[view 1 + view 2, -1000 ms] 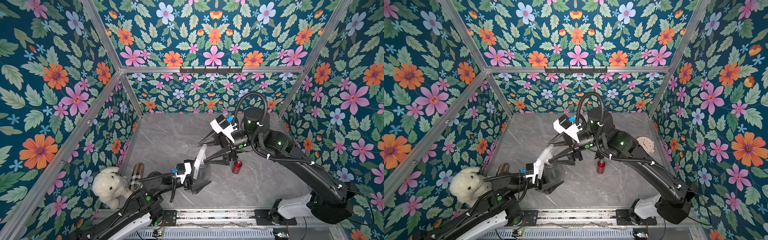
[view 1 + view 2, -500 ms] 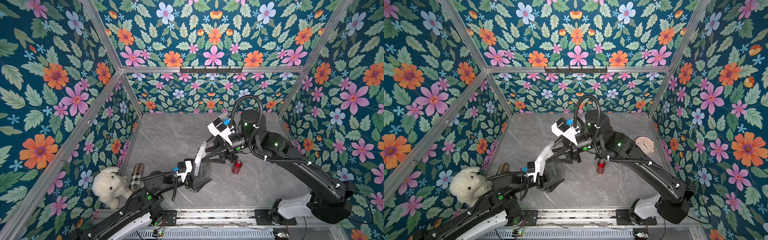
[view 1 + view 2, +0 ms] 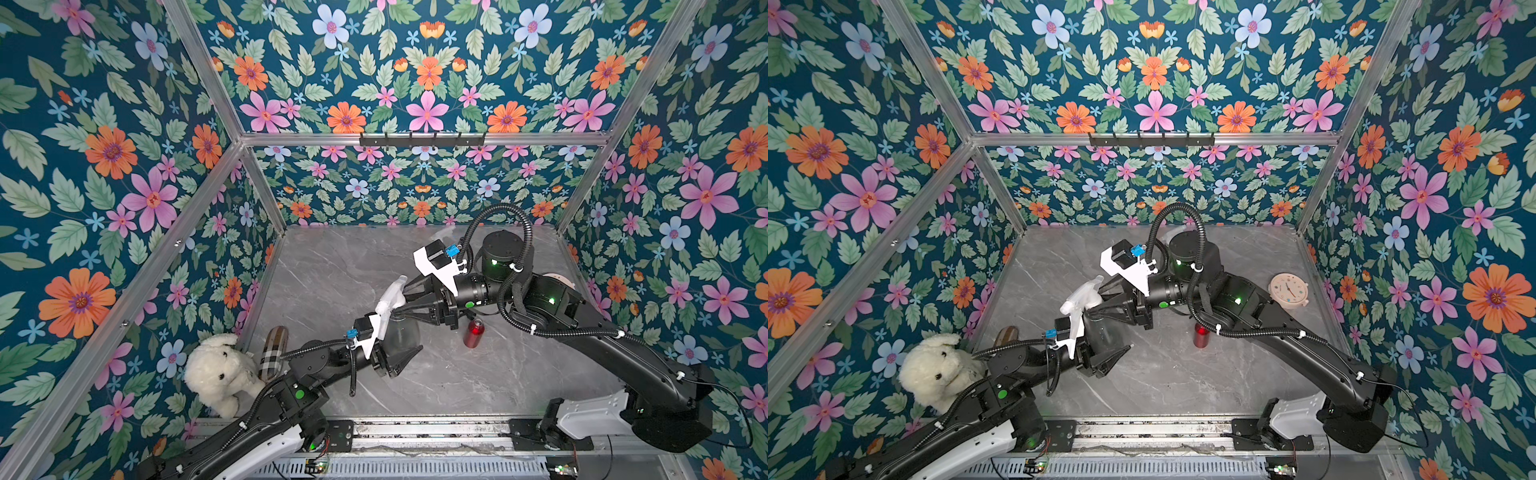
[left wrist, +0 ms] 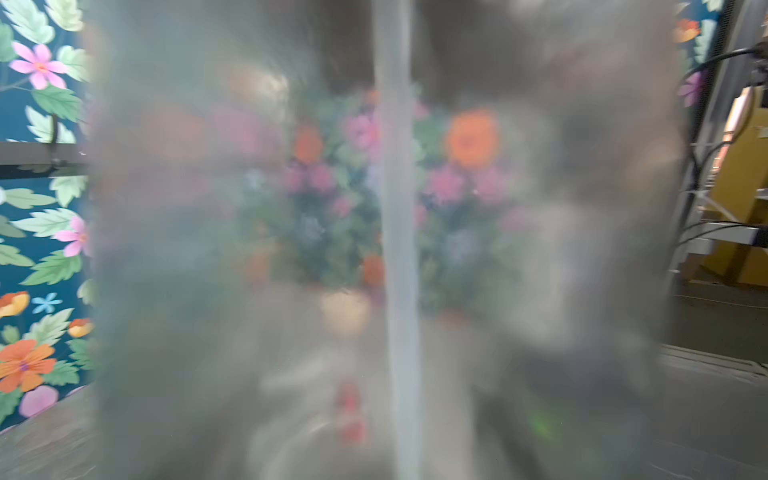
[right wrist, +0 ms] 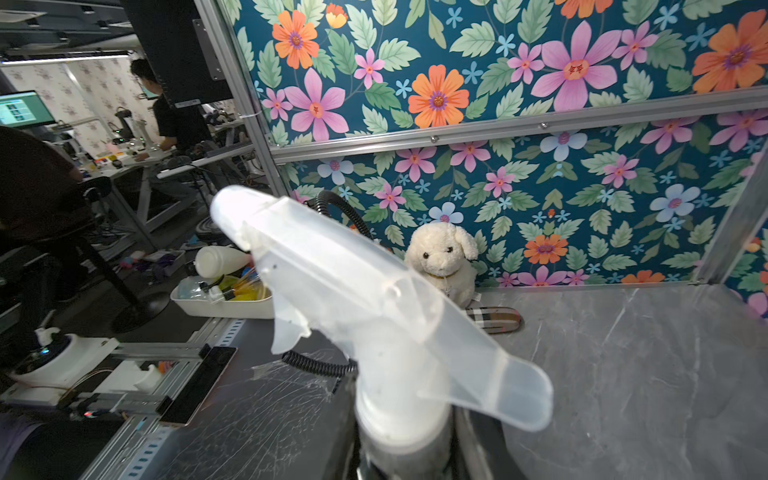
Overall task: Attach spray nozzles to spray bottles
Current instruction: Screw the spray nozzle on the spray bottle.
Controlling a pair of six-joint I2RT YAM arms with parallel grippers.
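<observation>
Lower left in both top views: plush dog [image 3: 216, 370], plaid case [image 3: 274, 353]. Centre: left gripper [image 3: 401, 338] clamped on the grey bottle [image 3: 404, 328]; only the left wrist view shows the tube [image 4: 395, 249] inside. Next, the right gripper [image 3: 402, 299], jaws closed on the clear nozzle [image 3: 390, 295] at its collar [image 5: 401, 424], seen close in the right wrist view. Right: red bottle [image 3: 473, 332] standing free; clock [image 3: 1288, 289] whole in a top view.

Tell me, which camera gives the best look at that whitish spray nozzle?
The right wrist view: the spray nozzle fills the frame, sharp, with trigger and collar clear. In both top views it is small, atop the grey spray bottle. The left wrist view shows only the blurred bottle and dip tube.
</observation>
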